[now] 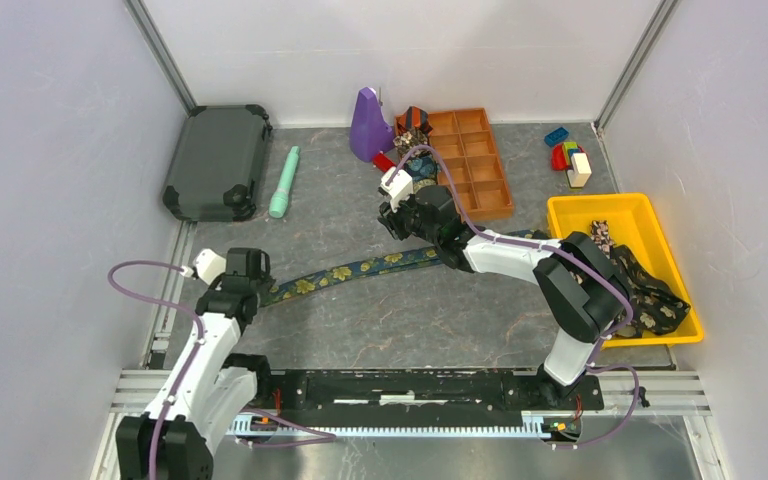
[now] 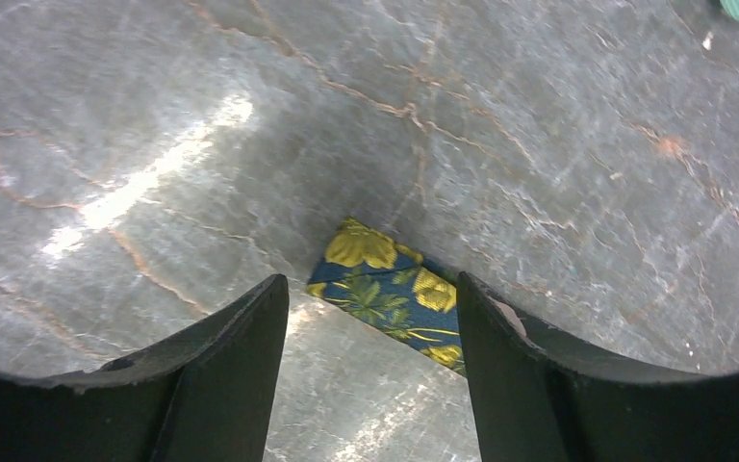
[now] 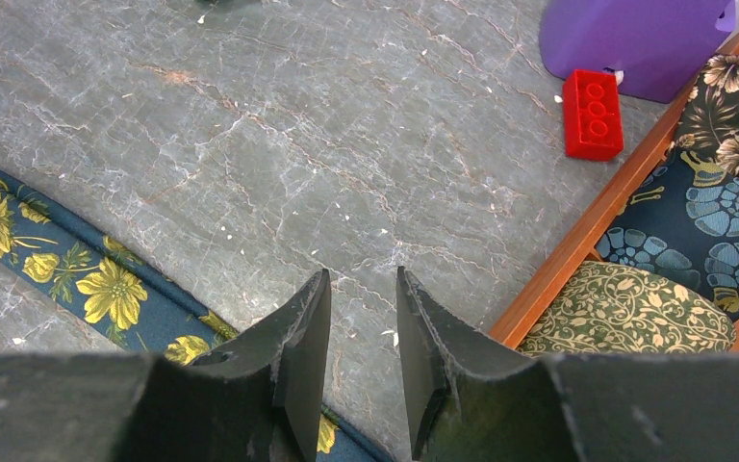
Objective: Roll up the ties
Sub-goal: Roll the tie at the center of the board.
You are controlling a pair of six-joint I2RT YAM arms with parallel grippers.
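Note:
A navy-gold floral tie point(image 1: 380, 264) lies flat as a long strip across the table's middle. Its left end point(image 2: 385, 284) sits on the table between the fingers of my left gripper point(image 2: 370, 281), which is open and just above it; in the top view this gripper point(image 1: 258, 288) is at the strip's left tip. My right gripper point(image 3: 362, 274) is narrowly open and empty over bare table, between the strip point(image 3: 67, 260) and the orange tray point(image 3: 587, 241); it also shows in the top view point(image 1: 392, 220). Rolled ties point(image 3: 625, 308) sit in the tray's left compartments.
The orange compartment tray point(image 1: 480, 165) stands at the back. A purple object point(image 1: 368, 125) and a red block point(image 3: 592, 114) lie beside it. A yellow bin point(image 1: 570, 215) at the right holds dark loose ties point(image 1: 650, 295). There is a mint stick point(image 1: 285, 182), a dark case point(image 1: 218, 160) and toy blocks point(image 1: 566, 155).

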